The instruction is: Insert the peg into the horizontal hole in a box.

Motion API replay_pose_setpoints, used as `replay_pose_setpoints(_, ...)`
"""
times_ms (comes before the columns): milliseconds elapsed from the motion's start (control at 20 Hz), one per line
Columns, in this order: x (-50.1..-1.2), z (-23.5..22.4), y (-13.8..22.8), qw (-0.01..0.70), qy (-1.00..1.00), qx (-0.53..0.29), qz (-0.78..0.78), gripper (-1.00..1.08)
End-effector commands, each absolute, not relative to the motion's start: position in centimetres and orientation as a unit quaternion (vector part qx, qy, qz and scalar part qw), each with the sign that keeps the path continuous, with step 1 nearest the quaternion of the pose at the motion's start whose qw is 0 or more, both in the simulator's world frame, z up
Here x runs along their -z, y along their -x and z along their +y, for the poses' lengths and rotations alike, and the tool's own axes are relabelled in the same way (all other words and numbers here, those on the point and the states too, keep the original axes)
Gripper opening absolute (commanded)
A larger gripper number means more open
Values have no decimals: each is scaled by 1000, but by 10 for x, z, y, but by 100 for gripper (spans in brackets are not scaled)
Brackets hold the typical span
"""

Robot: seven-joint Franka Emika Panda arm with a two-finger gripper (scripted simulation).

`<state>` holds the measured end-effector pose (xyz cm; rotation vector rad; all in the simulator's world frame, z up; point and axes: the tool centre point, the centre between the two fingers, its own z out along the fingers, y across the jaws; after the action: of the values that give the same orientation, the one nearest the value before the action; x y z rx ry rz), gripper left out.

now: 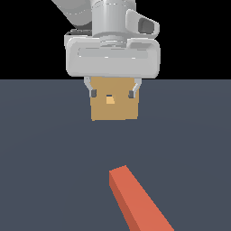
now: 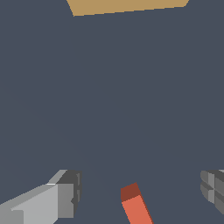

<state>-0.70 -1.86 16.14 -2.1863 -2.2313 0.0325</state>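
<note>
Panda arm enters from top of exterior view, wrist vertical, hand pointing straight down. Gripper [image 1: 113, 93] hangs in the air — fingers spread wide, nothing btwn them. Wrist view: both fingertips [image 2: 68, 194] visible at opposite edges of frame, pads facing inward, wide gap — not touching anything.

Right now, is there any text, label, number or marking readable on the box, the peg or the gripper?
None: no text shows in either view.
The box has plain tan faces around the hole.
The peg is plain red-orange.
The gripper carries no label.
</note>
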Motion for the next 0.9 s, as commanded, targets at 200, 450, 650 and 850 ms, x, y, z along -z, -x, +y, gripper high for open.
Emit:
replay_pose_setpoints(200, -160, -22, 7, 9, 698, -10, -716, 100)
replay_pose_setpoints(450, -156, -35, 6, 8, 691, -10, -723, 100)
replay_pose_setpoints(650, -149, -53, 4, 8, 680, -9, -733, 100)
replay_pose_setpoints(850, -140, -78, 1, 7, 666, -8, -746, 100)
